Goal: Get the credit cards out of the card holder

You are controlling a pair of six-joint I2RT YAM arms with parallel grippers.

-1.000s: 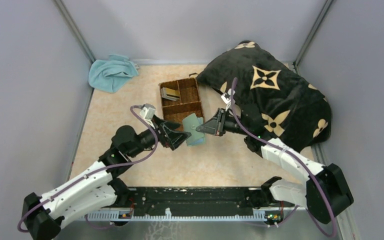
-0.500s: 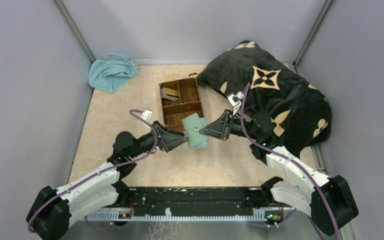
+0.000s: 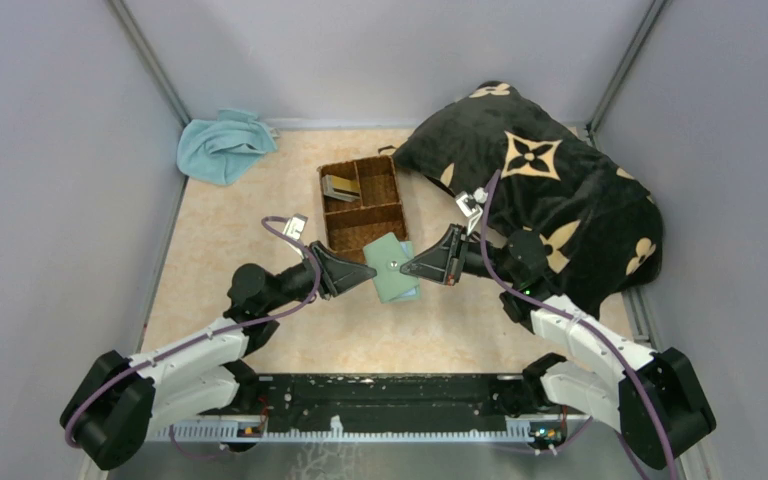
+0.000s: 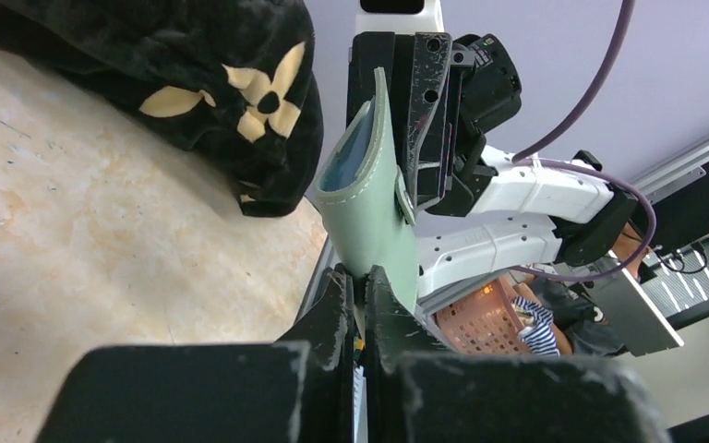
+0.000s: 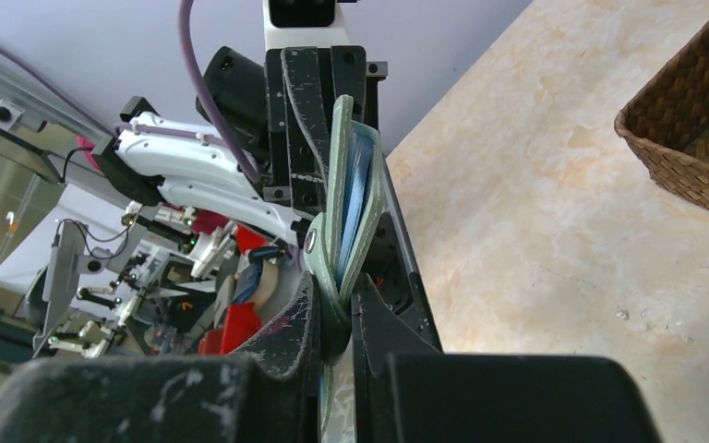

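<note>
The grey-green card holder (image 3: 388,280) hangs above the table just in front of the wicker basket, held from both sides. My left gripper (image 3: 369,277) is shut on its left edge, the thin edge pinched between the jaws (image 4: 363,277). My right gripper (image 3: 408,268) is shut on its right edge (image 5: 334,309). The card holder (image 5: 340,198) is slightly parted, with blue layers (image 5: 360,180) showing inside; I cannot tell pockets from cards. Grey and tan credit cards (image 3: 340,187) lie in the basket's back-left compartment.
The brown three-part wicker basket (image 3: 322,205) stands mid-table behind the card holder. A big black cushion with tan flowers (image 3: 550,190) fills the back right. A light-blue towel (image 3: 222,145) lies in the back-left corner. Grey walls enclose the table.
My left gripper was open beside the card holder and has shut on its left edge. The right arm brought the card holder slightly forward and turned it flatter.
</note>
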